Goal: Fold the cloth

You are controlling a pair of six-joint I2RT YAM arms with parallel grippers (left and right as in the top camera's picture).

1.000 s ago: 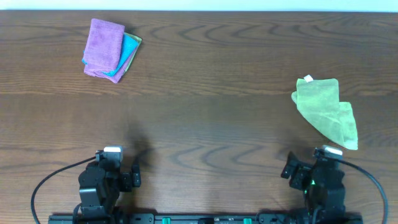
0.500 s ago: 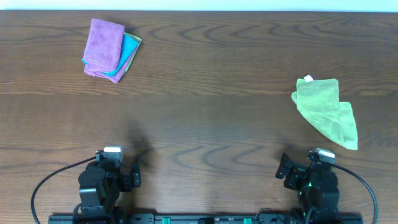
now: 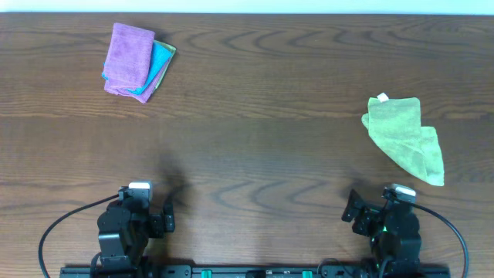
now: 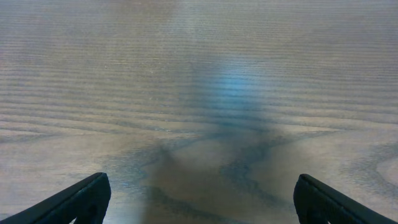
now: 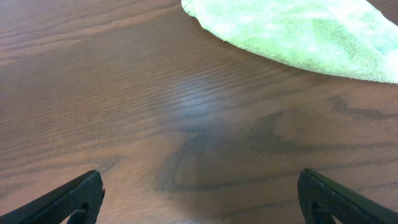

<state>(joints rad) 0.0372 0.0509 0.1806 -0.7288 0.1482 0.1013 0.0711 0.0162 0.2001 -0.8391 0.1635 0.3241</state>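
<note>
A light green cloth (image 3: 404, 138) lies crumpled and partly folded on the right of the wooden table; its edge also shows at the top of the right wrist view (image 5: 298, 31). My right gripper (image 5: 202, 199) is open and empty, low over bare wood just in front of the cloth; in the overhead view the right arm (image 3: 390, 224) sits at the front edge. My left gripper (image 4: 202, 199) is open and empty over bare wood, and the left arm (image 3: 131, 224) sits at the front left.
A stack of folded cloths, purple on top (image 3: 128, 59) with a blue one and a greenish one beneath (image 3: 161, 64), lies at the back left. The table's far edge runs along the top of the overhead view.
The right arm turned slightly to the left between one second ago and half a second ago, then held still. The left arm and the cloths have not moved.
</note>
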